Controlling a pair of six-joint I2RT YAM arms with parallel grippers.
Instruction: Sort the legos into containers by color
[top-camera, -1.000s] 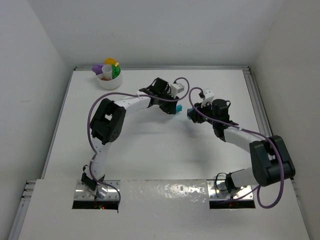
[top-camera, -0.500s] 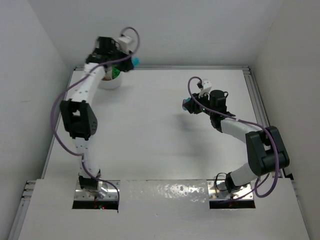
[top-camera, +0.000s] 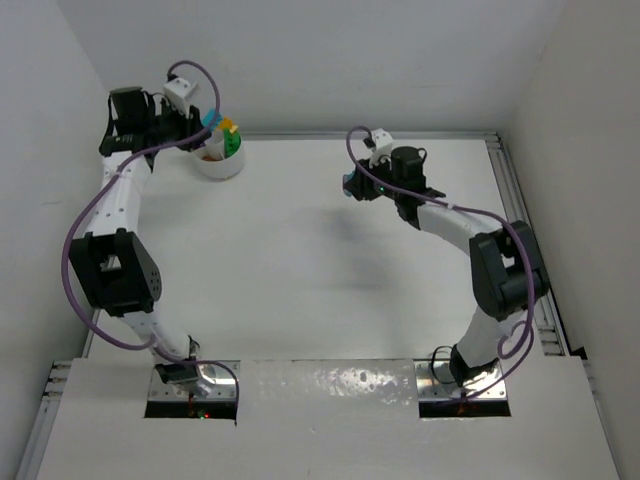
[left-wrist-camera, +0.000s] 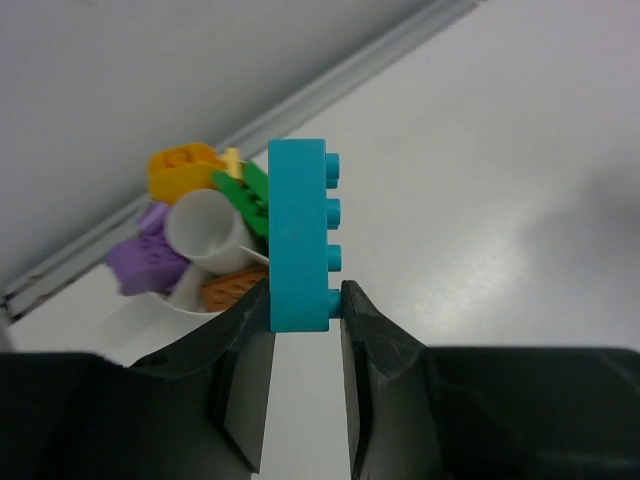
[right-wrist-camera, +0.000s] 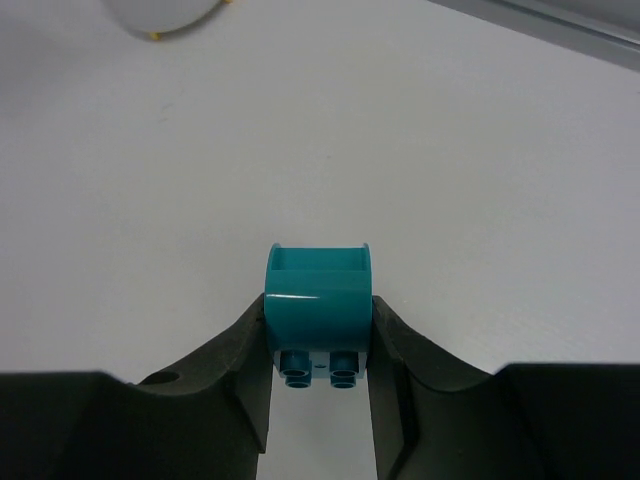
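Note:
My left gripper (left-wrist-camera: 305, 300) is shut on a long teal brick (left-wrist-camera: 298, 235) and holds it upright just left of the white divided bowl (top-camera: 219, 163) at the table's back left. The bowl holds purple (left-wrist-camera: 145, 262), orange (left-wrist-camera: 180, 168), green (left-wrist-camera: 248, 195) and brown-orange (left-wrist-camera: 232, 288) bricks. In the top view the left gripper (top-camera: 203, 121) sits at the bowl's rim. My right gripper (right-wrist-camera: 318, 335) is shut on a dark teal curved brick (right-wrist-camera: 318, 300) above the bare table; in the top view this gripper (top-camera: 350, 184) hangs over the back middle.
A metal rail (top-camera: 400, 134) runs along the table's back edge against the wall. Another rail (top-camera: 515, 215) runs down the right side. White walls close in left, back and right. The bowl's edge (right-wrist-camera: 165, 15) shows at the top of the right wrist view.
My left arm has swung from the table's middle to the back left corner with the teal brick, now beside the bowl. My right gripper has moved left and back with its brick.

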